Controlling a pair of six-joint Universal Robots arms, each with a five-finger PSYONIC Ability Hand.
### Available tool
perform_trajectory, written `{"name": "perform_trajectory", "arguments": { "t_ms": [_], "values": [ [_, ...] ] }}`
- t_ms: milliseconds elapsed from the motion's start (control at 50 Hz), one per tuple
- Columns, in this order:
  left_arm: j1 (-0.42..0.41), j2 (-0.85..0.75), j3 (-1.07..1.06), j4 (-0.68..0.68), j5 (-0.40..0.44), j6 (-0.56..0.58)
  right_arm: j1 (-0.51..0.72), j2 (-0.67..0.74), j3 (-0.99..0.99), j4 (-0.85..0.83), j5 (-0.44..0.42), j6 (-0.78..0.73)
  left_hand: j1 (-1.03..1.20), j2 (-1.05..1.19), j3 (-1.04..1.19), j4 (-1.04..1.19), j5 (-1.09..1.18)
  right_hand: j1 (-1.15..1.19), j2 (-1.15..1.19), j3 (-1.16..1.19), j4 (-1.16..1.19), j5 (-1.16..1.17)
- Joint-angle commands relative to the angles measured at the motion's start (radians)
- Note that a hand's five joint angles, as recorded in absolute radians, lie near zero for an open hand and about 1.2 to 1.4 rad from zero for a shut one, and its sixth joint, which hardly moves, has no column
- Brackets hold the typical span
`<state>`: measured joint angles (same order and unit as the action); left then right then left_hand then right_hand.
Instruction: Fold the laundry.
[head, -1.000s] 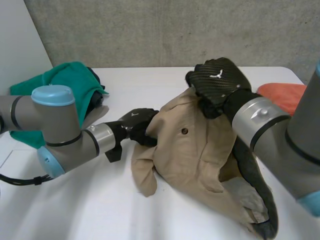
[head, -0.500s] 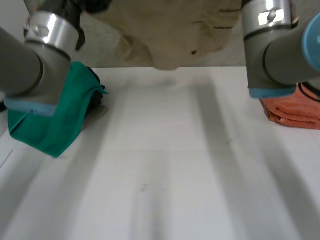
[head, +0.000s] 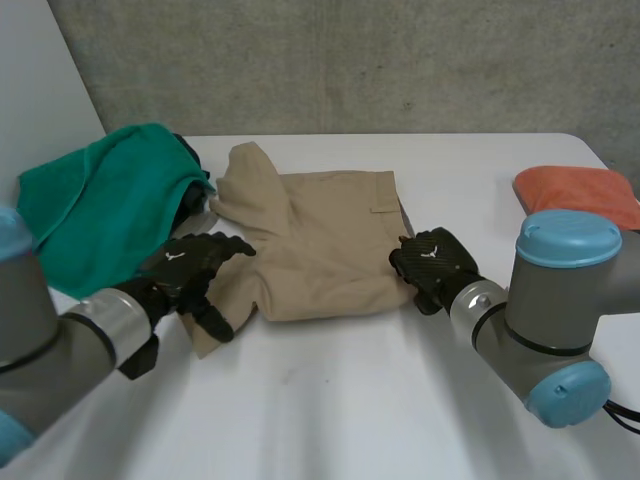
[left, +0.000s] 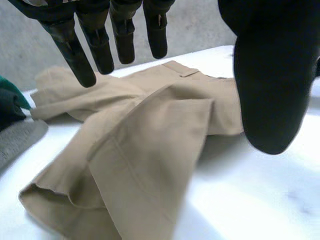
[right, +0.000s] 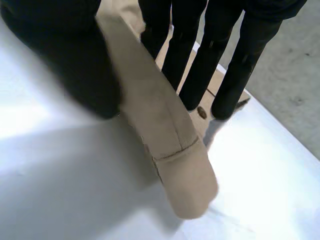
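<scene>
The white bench (head: 330, 400) carries everything. Nearest you, the left robot hand (head: 190, 270) hovers with fingers straight and spread, holding nothing, over the near-left hem corner of the tan garment (head: 310, 250). The right robot hand (head: 432, 265) pinches the garment's right edge between thumb and fingers. The garment lies crosswise between the two hands and reaches away from both. I judge the left hand closer to the rumpled corner. Farther back lie a green cloth (head: 90, 210) and an orange cloth (head: 575, 188).
</scene>
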<state>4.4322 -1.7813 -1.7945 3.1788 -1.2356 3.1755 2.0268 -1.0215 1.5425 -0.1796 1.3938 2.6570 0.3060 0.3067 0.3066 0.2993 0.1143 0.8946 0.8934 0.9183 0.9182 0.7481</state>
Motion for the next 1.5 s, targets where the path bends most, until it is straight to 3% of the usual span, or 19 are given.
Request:
{"name": "perform_trajectory", "arguments": {
  "t_ms": [20,60,160,400,620,680,880,920,940,960,1140,1260,1400,1440,1500],
  "values": [
    [0.055,0.057,0.070,-0.152,0.113,0.011,0.009,-0.064,-0.012,0.005,0.001,0.058,0.004,0.003,0.004,0.011,0.021,-0.493,-0.492,-0.517,-0.517,-0.521],
    [0.068,0.056,0.079,-0.151,0.113,0.017,0.009,-0.103,-0.009,0.003,0.033,0.104,0.016,0.015,0.015,0.023,0.033,-0.605,-0.604,-0.629,-0.629,-0.633],
    [0.096,0.022,0.109,-0.125,0.091,0.050,-0.010,-0.201,0.007,0.018,0.074,0.182,0.201,0.200,0.200,0.208,0.218,-0.614,-0.613,-0.638,-0.638,-0.642],
    [0.064,-0.179,0.234,-0.092,0.064,0.144,-0.069,-0.269,0.074,0.224,0.065,0.120,0.321,0.321,0.321,0.328,0.338,-0.385,-0.384,-0.409,-0.409,-0.413],
    [0.021,-0.339,0.360,-0.221,0.035,0.181,-0.051,-0.145,0.203,-0.065,0.059,0.116,0.327,0.326,0.327,0.334,0.344,-0.350,-0.349,-0.374,-0.374,-0.378],
    [0.010,-0.356,0.377,-0.214,0.015,0.179,-0.042,-0.095,0.197,-0.118,0.059,0.115,0.503,0.502,0.502,0.510,0.520,-0.321,-0.320,-0.345,-0.344,-0.349],
    [0.003,-0.299,0.363,-0.148,-0.016,0.167,0.004,0.109,0.068,-0.216,0.125,0.100,1.090,1.089,1.089,1.097,1.107,-0.145,-0.144,-0.169,-0.168,-0.173],
    [0.001,-0.274,0.353,-0.149,-0.021,0.164,0.004,0.120,0.048,-0.227,0.143,0.103,1.090,1.090,1.090,1.097,1.107,0.001,0.003,-0.022,-0.022,-0.027],
    [0.001,-0.264,0.348,-0.151,-0.024,0.164,0.004,0.120,0.036,-0.236,0.154,0.107,1.090,1.090,1.090,1.097,1.107,0.395,0.396,0.371,0.371,0.367],
    [0.001,-0.253,0.343,-0.155,-0.027,0.166,0.004,0.117,0.033,-0.241,0.156,0.109,1.090,1.090,1.090,1.097,1.107,0.501,0.502,0.477,0.477,0.473],
    [0.010,-0.073,0.233,-0.261,-0.031,0.218,-0.017,-0.063,0.103,-0.247,0.117,0.130,1.090,1.090,1.090,1.097,1.107,0.502,0.503,0.478,0.478,0.474],
    [0.010,0.055,0.107,-0.414,-0.019,0.360,-0.034,-0.163,0.139,-0.080,0.033,-0.001,1.090,1.090,1.090,1.097,1.107,0.502,0.503,0.478,0.478,0.474],
    [-0.013,0.190,-0.081,-0.655,0.007,0.581,-0.094,-0.299,0.177,0.342,-0.015,-0.291,1.090,1.090,1.090,1.097,1.107,0.502,0.503,0.478,0.478,0.474],
    [-0.019,0.212,-0.114,-0.686,0.013,0.612,-0.111,-0.336,0.197,0.467,-0.022,-0.362,1.090,1.090,1.090,1.097,1.107,0.502,0.503,0.478,0.478,0.474],
    [-0.027,0.238,-0.144,-0.677,0.030,0.632,-0.123,-0.357,0.206,0.497,-0.050,-0.376,1.090,1.090,1.090,1.097,1.107,0.502,0.503,0.478,0.478,0.474]
  ]
}}
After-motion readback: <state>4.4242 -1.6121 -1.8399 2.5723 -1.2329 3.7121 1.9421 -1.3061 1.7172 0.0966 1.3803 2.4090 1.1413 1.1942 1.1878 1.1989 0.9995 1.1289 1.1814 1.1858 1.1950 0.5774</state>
